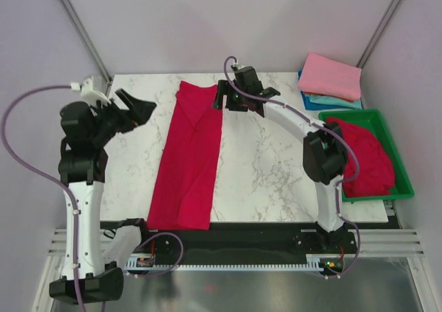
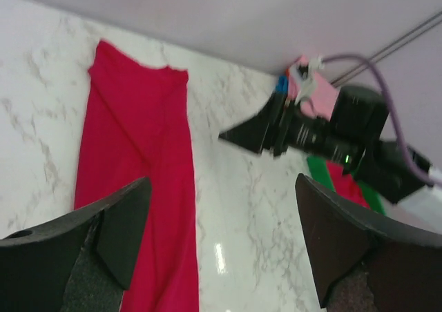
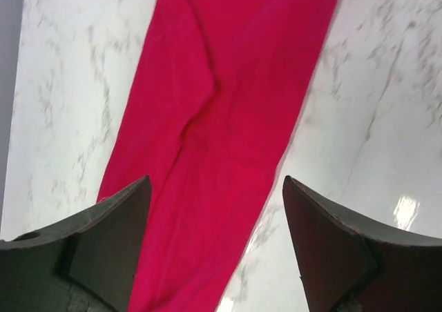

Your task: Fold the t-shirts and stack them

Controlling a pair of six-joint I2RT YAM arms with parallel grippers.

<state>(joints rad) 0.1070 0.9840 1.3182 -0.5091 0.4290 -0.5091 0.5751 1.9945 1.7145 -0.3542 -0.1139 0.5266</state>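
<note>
A red t-shirt [image 1: 188,159], folded lengthwise into a long narrow strip, lies flat on the marble desk [image 1: 276,160], running from the far edge toward the near one. The right hand [image 1: 222,95] hovers over the strip's far right part, its fingers spread apart and grasping nothing. The left hand [image 1: 140,109] hangs above the desk left of the strip, likewise released. At the far right corner sits a folded stack [image 1: 333,76], pink on top, beside a green tray [image 1: 353,113] holding crumpled red t-shirts [image 1: 366,157].

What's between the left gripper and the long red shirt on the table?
Only bare marble table, as the top view shows; the left gripper hangs open beside the red shirt.
</note>
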